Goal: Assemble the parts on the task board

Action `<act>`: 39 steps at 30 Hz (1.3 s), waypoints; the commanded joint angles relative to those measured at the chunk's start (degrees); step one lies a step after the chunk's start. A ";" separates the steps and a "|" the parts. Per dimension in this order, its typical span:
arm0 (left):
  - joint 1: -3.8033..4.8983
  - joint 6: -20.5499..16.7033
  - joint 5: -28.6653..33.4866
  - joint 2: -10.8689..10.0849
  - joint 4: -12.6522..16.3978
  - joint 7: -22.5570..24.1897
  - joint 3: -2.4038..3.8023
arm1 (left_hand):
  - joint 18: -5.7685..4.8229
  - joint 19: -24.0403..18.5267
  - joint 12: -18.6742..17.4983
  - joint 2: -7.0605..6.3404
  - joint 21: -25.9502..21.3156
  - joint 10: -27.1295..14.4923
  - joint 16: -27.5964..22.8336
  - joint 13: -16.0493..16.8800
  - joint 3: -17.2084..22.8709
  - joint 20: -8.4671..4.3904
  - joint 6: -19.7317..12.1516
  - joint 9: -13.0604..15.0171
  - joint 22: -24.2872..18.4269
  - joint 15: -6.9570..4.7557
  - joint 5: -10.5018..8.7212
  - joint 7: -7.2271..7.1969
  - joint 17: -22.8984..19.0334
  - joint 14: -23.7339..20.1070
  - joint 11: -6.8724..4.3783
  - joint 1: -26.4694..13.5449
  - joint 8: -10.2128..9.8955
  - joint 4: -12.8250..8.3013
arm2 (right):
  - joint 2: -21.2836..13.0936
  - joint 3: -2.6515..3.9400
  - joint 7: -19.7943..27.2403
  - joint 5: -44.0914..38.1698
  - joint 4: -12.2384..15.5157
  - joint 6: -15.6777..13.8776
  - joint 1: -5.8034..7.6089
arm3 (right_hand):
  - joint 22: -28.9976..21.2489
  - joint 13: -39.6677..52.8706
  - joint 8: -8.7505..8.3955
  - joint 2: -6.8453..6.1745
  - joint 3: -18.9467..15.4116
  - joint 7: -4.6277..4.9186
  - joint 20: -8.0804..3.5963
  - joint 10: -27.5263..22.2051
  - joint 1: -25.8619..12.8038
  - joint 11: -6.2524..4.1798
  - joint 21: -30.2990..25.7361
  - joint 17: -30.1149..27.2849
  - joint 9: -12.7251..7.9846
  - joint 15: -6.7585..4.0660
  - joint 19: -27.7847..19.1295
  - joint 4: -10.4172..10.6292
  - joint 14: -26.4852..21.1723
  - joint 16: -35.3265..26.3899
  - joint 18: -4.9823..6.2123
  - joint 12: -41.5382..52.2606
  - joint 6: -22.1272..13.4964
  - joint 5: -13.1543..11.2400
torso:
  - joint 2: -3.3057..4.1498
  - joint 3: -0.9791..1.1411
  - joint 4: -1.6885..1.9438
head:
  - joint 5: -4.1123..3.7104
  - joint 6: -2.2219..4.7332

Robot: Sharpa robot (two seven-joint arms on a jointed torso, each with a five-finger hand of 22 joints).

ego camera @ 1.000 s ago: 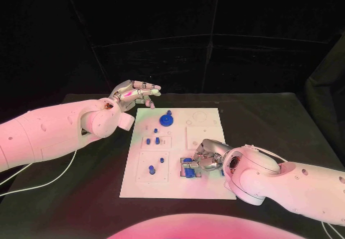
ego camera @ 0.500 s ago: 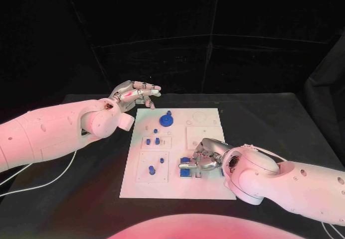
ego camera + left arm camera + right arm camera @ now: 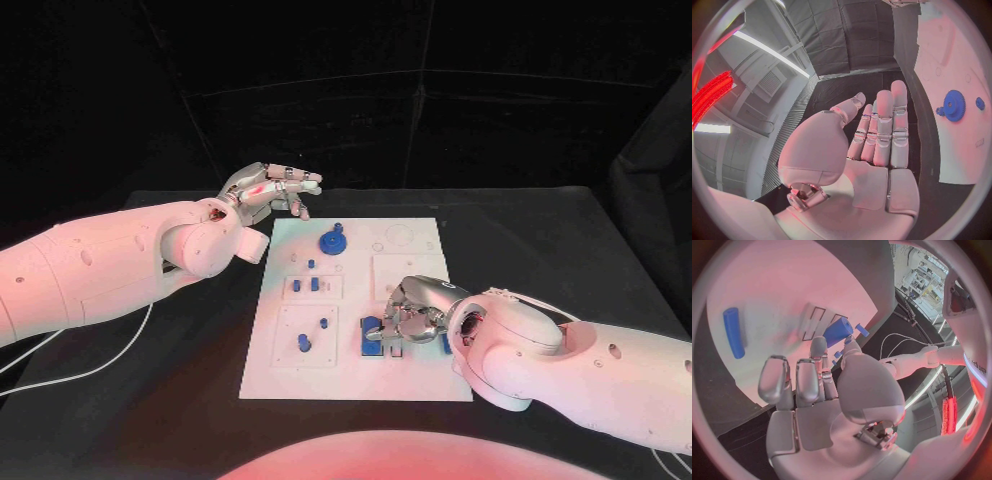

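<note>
1. You are mid-placement: your right hand (image 3: 414, 318) sits low over the near right part of the task board (image 3: 411, 380), its fingers (image 3: 819, 352) closed around a short blue cylinder (image 3: 837, 331). In the right wrist view that part points at a pair of outlined slots printed on the board.
2. Your left hand (image 3: 270, 188) hovers off the board's far left corner, fingers straight and close together, holding nothing.
3. Other parts already stand or lie on the board: a blue gear (image 3: 333, 241) near the far edge, small blue pegs (image 3: 299, 285) in the left column, and a loose blue rod (image 3: 734, 332) lying flat on the white surface.
4. The next move, as I judge it, calls for lining the cylinder up with its seat in the outlined slots and pressing it down squarely; a tilt could jam it.
5. The board lies flat on a black desk (image 3: 562, 240), cloth-covered by the look of it.
6. Black curtains (image 3: 361, 90) close off the room behind.
</note>
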 commanded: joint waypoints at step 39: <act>-0.03 0.66 0.22 0.27 -0.31 -0.16 -0.13 | 1.15 0.00 0.20 0.01 -0.28 -0.36 0.06 0.05 -0.05 0.34 -0.49 -0.05 -0.05 0.05 0.20 0.02 -0.05 -0.50 -0.18 -0.58 0.25 0.20 | -3.04 -0.18 18.93 -1.96 0.02 0.75 -0.11 | 3.39 3.04 1.63 4.75 1.40 -0.93 -0.95 1.95 7.40 -1.07 1.64 3.39 0.97 -0.70 1.48 -5.58 2.70 2.35 -0.52 1.93 0.24 -2.10 | 0.01 -0.08 0.11 | 0.16 0.29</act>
